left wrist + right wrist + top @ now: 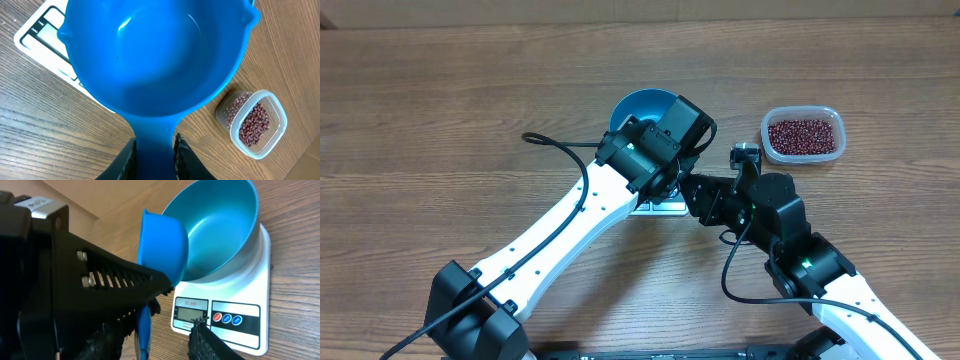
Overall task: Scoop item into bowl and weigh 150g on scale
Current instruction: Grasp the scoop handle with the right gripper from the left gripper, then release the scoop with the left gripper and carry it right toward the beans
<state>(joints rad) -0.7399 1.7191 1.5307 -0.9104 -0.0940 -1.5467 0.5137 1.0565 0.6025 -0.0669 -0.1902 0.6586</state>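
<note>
- The blue bowl (225,225) sits empty on the white scale (262,265).
- A clear tub (766,132), well apart from the scale, holds the red-brown beans (804,136).
- The left claw (155,150) pinches the handle of the empty blue scoop (150,50).
- The right claw (162,340) straddles that handle; whether it grips, I cannot tell.
- Everything rests on a wood-grain tabletop (440,90).

Robot test bench, lab-type: two arms (570,225) over bare wood table (430,110); only scale (235,317), tub (803,134) laid out.
</note>
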